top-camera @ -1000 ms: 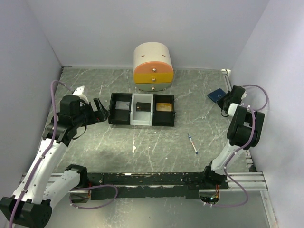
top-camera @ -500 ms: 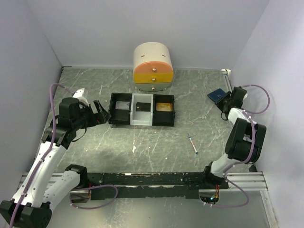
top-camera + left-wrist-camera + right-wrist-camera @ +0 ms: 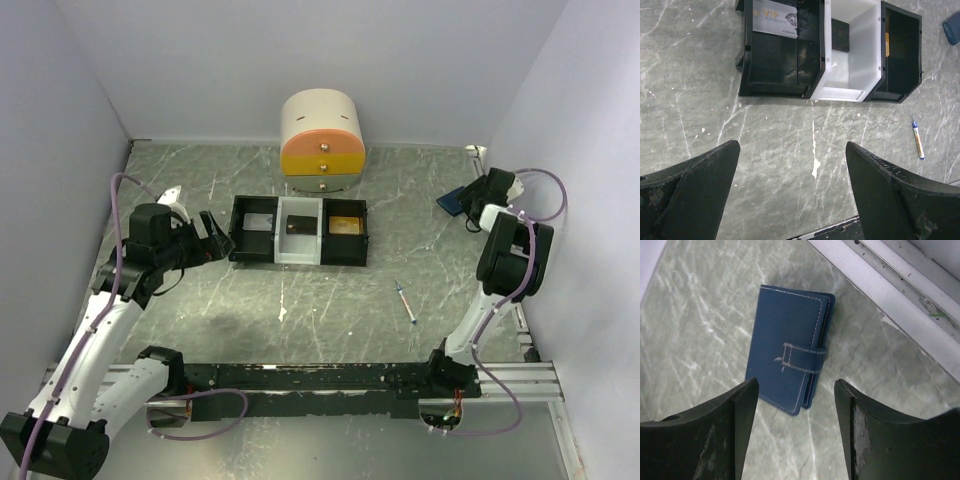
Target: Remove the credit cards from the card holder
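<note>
The card holder [image 3: 790, 355] lies closed on the table, blue with a strap across it, at the far right by the wall [image 3: 455, 200]. My right gripper [image 3: 796, 385] hovers just above its near end, open, with nothing between the fingers [image 3: 478, 200]. My left gripper [image 3: 792, 145] is open and empty over bare table just left of the tray [image 3: 213, 238]. Credit cards lie in the tray: a silver one [image 3: 775, 20] in the left compartment, a dark one [image 3: 840, 35] in the white middle, a tan-gold one [image 3: 346, 224] on the right.
The black-and-white three-compartment tray [image 3: 298, 258] sits mid-table. Behind it stands a cream and orange drawer unit [image 3: 322, 143]. A thin blue-and-white pen [image 3: 405, 301] lies right of centre. Walls close in on the left, back and right; a metal rail [image 3: 900, 300] runs beside the card holder.
My right gripper has gone from shut to open and shifted slightly farther back over the card holder. The left arm has barely moved.
</note>
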Controlling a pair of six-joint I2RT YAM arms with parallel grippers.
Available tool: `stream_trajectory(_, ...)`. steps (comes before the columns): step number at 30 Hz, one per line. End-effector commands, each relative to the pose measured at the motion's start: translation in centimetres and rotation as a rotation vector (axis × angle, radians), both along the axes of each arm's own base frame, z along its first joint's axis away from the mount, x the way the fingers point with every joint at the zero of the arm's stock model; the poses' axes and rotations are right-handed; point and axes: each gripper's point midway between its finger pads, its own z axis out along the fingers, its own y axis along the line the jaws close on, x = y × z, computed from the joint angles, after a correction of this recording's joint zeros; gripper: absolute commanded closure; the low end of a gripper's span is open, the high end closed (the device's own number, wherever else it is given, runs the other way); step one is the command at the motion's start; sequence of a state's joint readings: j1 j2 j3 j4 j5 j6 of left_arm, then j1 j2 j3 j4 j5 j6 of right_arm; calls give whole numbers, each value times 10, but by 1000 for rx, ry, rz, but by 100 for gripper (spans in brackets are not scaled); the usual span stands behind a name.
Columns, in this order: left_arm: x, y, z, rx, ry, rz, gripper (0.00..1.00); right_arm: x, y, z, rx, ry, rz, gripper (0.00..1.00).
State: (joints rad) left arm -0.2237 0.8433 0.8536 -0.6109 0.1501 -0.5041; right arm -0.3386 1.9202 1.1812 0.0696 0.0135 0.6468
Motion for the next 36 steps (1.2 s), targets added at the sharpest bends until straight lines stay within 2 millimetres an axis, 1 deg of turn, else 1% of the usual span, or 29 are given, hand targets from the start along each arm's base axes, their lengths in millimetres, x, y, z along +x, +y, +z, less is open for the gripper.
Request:
stream_trajectory(1, 6, 2, 7, 6, -20, 4, 0, 20, -9, -12, -4, -6, -20, 37)
stream_trajectory(2, 6, 3, 5, 9, -15, 7, 0, 22, -10, -24, -6, 18, -20, 37)
stream_trajectory(5, 8, 4, 3, 20, -9, 11, 0, 31, -13, -35, -20, 41, -12, 36)
stream_trajectory(8, 12, 3, 1, 23, -5, 7, 0, 33, -9, -47, -45, 104, -7, 35)
stream_trajectory(10, 14, 2, 1, 20, -1, 3, 0, 32, -1, -55, -61, 127, 6, 36)
stream_trajectory(12, 14, 0, 0, 17, 4, -6, 0, 29, 6, -62, -76, 146, 23, 46)
stream_trajectory(13, 14, 0, 0, 19, 8, -7, 0, 29, 11, -64, -86, 153, 42, 54)
stream_trajectory(14, 13, 1, -1, 22, 12, -7, 0, 28, 16, -66, -101, 165, 64, 60)
stream_trajectory(18, 11, 3, -1, 29, 7, 3, 0, 24, 38, -65, -175, 204, 138, 76)
stream_trajectory(21, 9, 4, 1, 25, -7, 5, 0, 20, 53, -57, -188, 189, 176, 88)
stream_trajectory(23, 9, 4, 2, 24, -11, 6, 0, 18, 64, -50, -198, 180, 203, 93)
stream_trajectory(25, 8, 3, 4, 20, -13, 1, 0, 12, 77, -44, -207, 176, 232, 96)
stream_trajectory(26, 7, 3, 4, 18, -12, -3, 0, 11, 82, -32, -221, 155, 238, 97)
stream_trajectory(28, 5, 2, 4, 14, -12, -7, 0, 5, 91, -20, -230, 138, 246, 99)
stream_trajectory(33, 0, 0, 2, -2, -14, -16, 0, -17, 101, 10, -225, 87, 243, 100)
stream_trajectory(36, -3, -2, 2, -16, -19, -25, 0, -32, 111, 29, -222, 52, 267, 100)
